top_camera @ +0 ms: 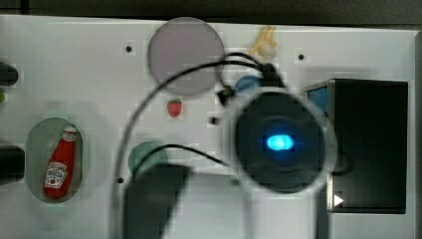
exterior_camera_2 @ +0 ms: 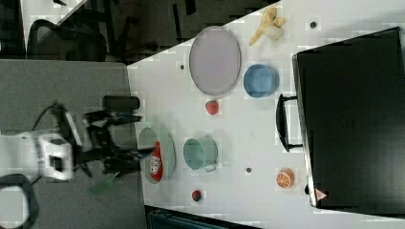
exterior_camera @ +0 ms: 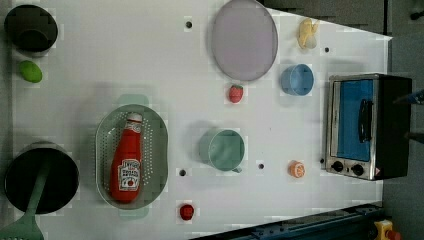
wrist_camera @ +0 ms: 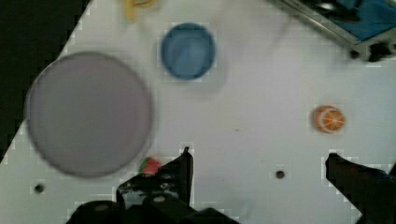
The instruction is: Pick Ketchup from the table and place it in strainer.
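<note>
The Ketchup (exterior_camera: 127, 160), a red squeeze bottle with a white cap and label, lies lengthwise inside the pale green oval strainer (exterior_camera: 156, 145). Both also appear at the top view's left, Ketchup (top_camera: 59, 162) in strainer (top_camera: 34, 144), and in the right view, Ketchup (exterior_camera_2: 155, 162) in strainer (exterior_camera_2: 168, 143). My gripper (wrist_camera: 259, 163) is open with nothing between its fingers, high above the table over bare white surface. The arm's wrist (top_camera: 278, 142) hangs over the table's middle in the top view, well away from the strainer.
A grey plate (exterior_camera: 244, 40), blue bowl (exterior_camera: 296, 80), green cup (exterior_camera: 222, 149), strawberry (exterior_camera: 235, 93), orange slice (exterior_camera: 296, 169) and banana (exterior_camera: 307, 32) lie on the white table. A toaster oven (exterior_camera: 367, 125) stands at the left view's right. Black pots (exterior_camera: 40, 182) sit at the left view's left.
</note>
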Robot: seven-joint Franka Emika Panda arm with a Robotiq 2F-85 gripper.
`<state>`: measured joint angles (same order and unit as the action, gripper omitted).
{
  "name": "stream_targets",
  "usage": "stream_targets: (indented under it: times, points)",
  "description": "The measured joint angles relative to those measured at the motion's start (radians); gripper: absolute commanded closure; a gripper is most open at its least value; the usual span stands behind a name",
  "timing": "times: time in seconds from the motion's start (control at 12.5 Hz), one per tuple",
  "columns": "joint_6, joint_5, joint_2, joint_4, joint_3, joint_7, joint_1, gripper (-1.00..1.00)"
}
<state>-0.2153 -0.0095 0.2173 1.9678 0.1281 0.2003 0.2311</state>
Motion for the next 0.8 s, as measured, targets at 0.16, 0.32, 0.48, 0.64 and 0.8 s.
stream_targets:
  times: [0.16, 0.32, 0.48, 0.64, 0.8]
  points:
    - [0.041, 0.004, -0.008, 0.009, -0.044, -0.001, 0.009, -1.0]
    - [0.041, 0.005, -0.007, 0.028, -0.033, -0.001, 0.01, -1.0]
    - [0.042, 0.002, -0.006, 0.031, 0.002, -0.001, 0.002, -1.0]
    - [0.045, 0.007, -0.002, 0.03, 0.024, -0.002, -0.03, -1.0]
    - [0.044, 0.003, 0.014, 0.031, 0.042, -0.003, -0.059, -1.0]
